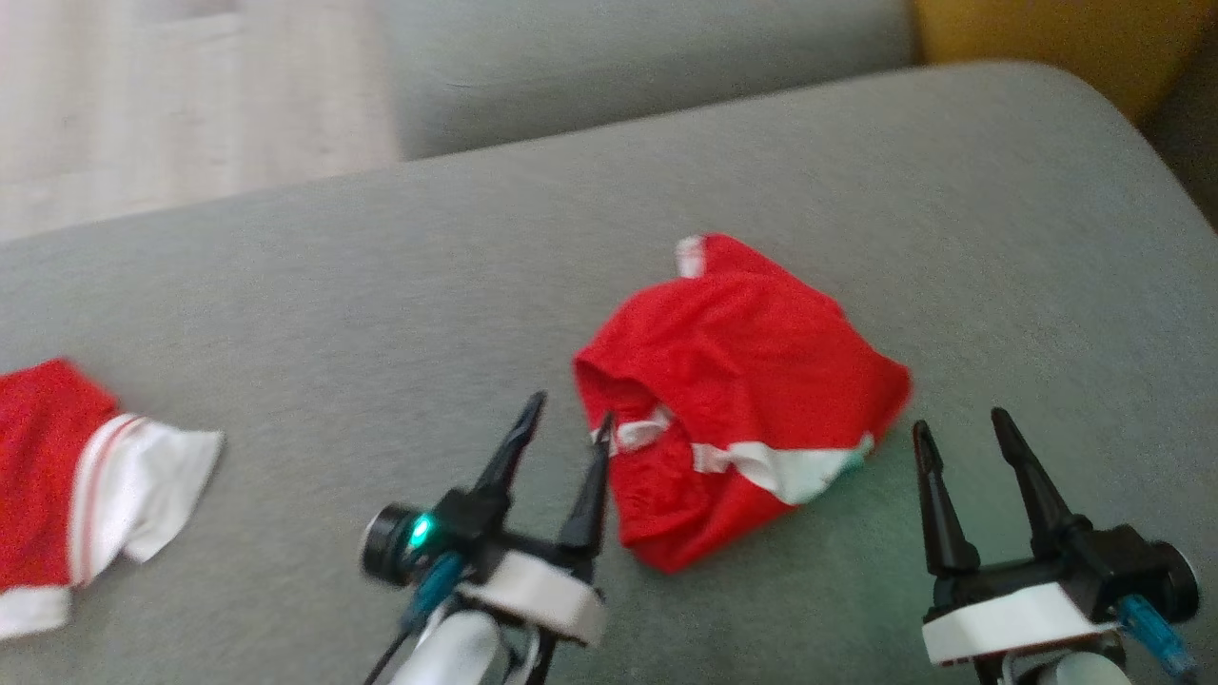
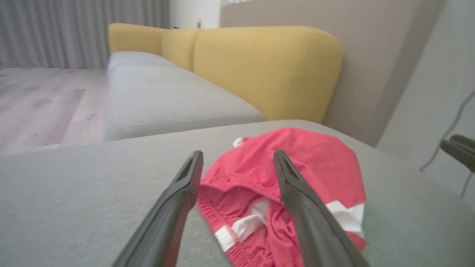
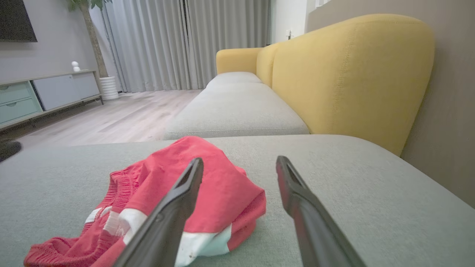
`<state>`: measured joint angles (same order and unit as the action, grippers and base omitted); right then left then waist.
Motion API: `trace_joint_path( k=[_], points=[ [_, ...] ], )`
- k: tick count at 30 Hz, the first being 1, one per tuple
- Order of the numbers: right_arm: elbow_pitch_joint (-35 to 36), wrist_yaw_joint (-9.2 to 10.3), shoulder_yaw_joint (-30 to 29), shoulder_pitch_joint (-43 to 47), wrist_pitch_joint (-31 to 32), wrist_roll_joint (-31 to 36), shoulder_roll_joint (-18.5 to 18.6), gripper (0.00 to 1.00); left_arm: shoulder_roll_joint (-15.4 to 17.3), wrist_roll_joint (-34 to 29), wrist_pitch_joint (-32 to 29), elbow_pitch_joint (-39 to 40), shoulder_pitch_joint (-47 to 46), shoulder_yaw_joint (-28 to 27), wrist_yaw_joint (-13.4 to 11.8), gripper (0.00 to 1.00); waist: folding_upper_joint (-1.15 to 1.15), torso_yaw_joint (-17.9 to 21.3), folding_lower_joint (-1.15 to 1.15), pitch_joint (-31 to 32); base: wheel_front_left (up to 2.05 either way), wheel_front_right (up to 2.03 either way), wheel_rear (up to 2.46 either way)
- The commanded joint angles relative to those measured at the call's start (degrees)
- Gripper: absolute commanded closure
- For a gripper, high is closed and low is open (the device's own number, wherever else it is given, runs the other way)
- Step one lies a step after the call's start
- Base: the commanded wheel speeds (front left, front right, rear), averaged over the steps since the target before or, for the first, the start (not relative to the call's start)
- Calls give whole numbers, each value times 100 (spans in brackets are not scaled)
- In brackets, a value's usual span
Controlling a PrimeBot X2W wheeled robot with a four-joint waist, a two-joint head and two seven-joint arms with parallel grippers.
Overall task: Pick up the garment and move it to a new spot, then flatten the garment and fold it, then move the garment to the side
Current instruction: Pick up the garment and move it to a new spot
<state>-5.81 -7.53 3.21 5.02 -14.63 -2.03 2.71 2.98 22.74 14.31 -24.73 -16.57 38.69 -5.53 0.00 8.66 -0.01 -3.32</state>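
while 1 garment (image 1: 733, 381) and 1 red top (image 1: 48, 447) lie ahead, left gripper (image 1: 571, 407) and right gripper (image 1: 959, 419) have fingers apart.

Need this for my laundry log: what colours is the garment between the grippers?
The garment is red with white trim, clearest in the head view.

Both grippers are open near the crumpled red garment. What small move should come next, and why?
Probably ease the left gripper forward and close on the red garment: it lies bunched and ungripped on the grey cushion, its left edge by the tip of the left gripper's right finger, the right gripper off to one side.
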Motion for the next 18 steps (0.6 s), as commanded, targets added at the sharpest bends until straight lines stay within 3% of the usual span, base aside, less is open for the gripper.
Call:
trace_joint_path(
  k=[1, 8, 18],
  points=[
    [117, 4, 48, -104, -37, -93, 17, 0, -5, -112, 67, 558, 247, -522, -142, 0, 0, -781, 1, 555, 0, 0, 0],
    [25, 4, -114, 209, -37, -241, 17, 0, 102, -516, 68, 1522, 1344, -1564, -169, 0, 0, -1350, 1, 875, 0, 0, 0],
    [1, 4, -148, 626, -37, -403, 17, 0, 49, -1125, 68, 2219, 2427, -2217, 48, 0, 0, -1492, 1, 1036, 0, 0, 0]
  ],
)
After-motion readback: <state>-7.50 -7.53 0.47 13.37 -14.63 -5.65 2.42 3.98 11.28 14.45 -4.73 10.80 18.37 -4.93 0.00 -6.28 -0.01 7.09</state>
